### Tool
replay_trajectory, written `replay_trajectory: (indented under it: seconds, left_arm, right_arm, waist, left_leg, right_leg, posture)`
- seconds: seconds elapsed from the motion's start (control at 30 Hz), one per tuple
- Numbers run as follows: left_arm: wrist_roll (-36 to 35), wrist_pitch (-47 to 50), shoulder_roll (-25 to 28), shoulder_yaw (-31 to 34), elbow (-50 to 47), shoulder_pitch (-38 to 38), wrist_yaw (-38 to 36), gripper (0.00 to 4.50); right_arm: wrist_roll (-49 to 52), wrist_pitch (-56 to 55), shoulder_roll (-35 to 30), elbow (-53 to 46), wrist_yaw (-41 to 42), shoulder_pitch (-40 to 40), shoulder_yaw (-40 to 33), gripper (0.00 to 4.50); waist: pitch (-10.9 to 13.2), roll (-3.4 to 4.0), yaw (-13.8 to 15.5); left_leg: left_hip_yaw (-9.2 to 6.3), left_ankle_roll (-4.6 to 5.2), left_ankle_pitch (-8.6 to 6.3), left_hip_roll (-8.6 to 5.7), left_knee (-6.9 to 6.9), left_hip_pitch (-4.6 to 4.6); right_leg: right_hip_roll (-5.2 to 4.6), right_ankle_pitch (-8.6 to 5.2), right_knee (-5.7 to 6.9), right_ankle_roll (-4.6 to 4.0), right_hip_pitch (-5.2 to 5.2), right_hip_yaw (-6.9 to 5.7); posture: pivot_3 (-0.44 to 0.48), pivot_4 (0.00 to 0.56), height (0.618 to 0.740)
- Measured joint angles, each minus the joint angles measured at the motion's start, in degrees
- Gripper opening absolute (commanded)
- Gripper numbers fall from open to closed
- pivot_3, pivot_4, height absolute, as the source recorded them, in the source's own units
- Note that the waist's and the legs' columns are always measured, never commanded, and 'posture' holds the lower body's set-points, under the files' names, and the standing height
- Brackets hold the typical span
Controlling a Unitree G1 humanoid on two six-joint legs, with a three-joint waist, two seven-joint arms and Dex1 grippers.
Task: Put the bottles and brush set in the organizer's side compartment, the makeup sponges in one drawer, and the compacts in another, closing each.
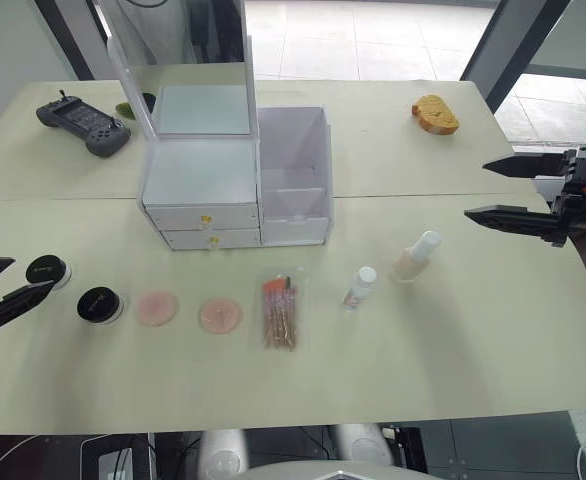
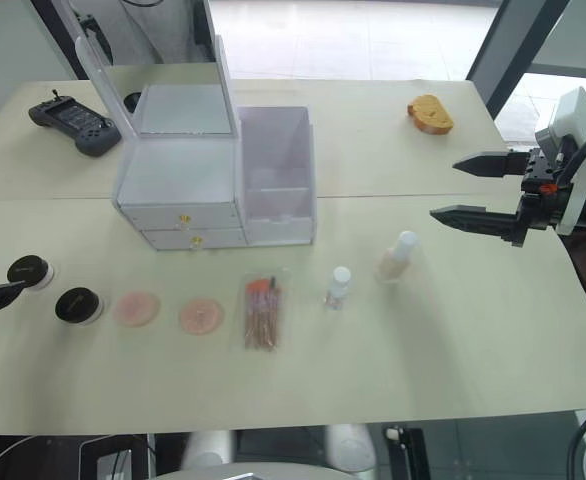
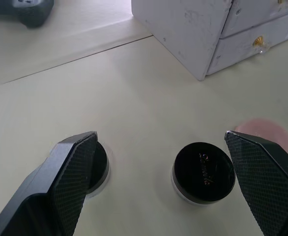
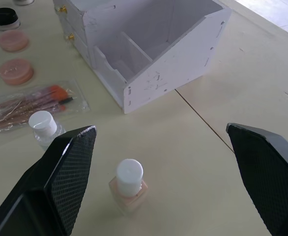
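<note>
The white organizer stands mid-table with its mirror lid up and both gold-knobbed drawers shut; its side compartment is on its right. In a row in front lie two black compacts, two pink makeup sponges, the brush set, a short clear bottle and a taller beige bottle. My left gripper is open at the far left, by the compacts. Open too, my right gripper hovers right of the beige bottle.
A black handheld controller lies at the back left. An orange-brown spongy lump sits at the back right. A seam runs across the table behind the bottles. The table's front strip is bare.
</note>
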Motion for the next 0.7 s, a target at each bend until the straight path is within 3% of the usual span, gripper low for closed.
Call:
replay_trajectory:
  seconds: [0.17, 0.27, 0.4, 0.53, 0.7]
  left_arm:
    - [-5.15, 6.56, 8.74, -9.27, 1.42, -20.37, -3.34, 4.47]
    - [-6.39, 6.77, 8.62, -17.69, 0.34, -32.85, -5.59, 4.47]
    - [-4.81, 7.1, 2.33, -32.33, -0.83, -49.08, -8.23, 4.47]
    - [-4.34, 13.19, -7.22, -44.95, -0.37, -66.88, -11.71, 4.47]
    - [-2.33, 16.56, -15.23, -53.69, 0.98, -75.0, -15.78, 4.47]
  right_arm:
    - [1.54, 2.55, -1.25, -2.56, 0.57, 3.21, -3.01, 4.5]
    - [2.73, 4.85, -2.5, -6.01, 0.74, 7.43, -6.96, 4.5]
    - [5.04, 9.74, -2.81, -12.09, -0.47, 15.21, -14.94, 4.5]
    - [7.28, 18.35, -1.22, -24.17, -3.73, 25.02, -30.01, 4.5]
    - [12.22, 30.25, 5.25, -38.93, -10.4, 33.72, -45.73, 4.5]
  waist:
    - [0.03, -0.01, 1.37]
    - [0.01, 0.11, 1.53]
    - [0.0, 0.18, 1.79]
    - [-0.01, 0.14, 2.86]
    - [-0.04, 0.18, 2.58]
  left_leg:
    - [0.01, -0.01, 0.0, 0.0, 0.1, -0.14]
    - [0.01, 0.0, 0.0, 0.0, 0.02, -0.11]
    - [-0.05, 0.01, 0.01, 0.0, 0.13, -0.11]
    - [-0.14, 0.03, 0.0, -0.01, 0.27, -0.17]
    - [-0.17, 0.15, -0.06, -0.03, 0.27, 0.01]
  right_leg:
    - [-0.01, 0.0, -0.04, 0.01, 0.01, 0.0]
    - [0.01, 0.0, 0.0, 0.02, 0.02, -0.01]
    - [0.05, 0.17, 0.1, 0.33, 0.12, -0.04]
    - [0.06, 0.24, 0.01, 0.46, 0.24, -0.07]
    - [0.07, 0.23, 0.01, 0.46, 0.36, -0.06]
  posture:
    - [0.0, 0.15, 0.705]
    - [0.0, 0.15, 0.705]
    - [0.0, 0.15, 0.705]
    - [0.0, 0.15, 0.705]
    - [0.0, 0.15, 0.705]
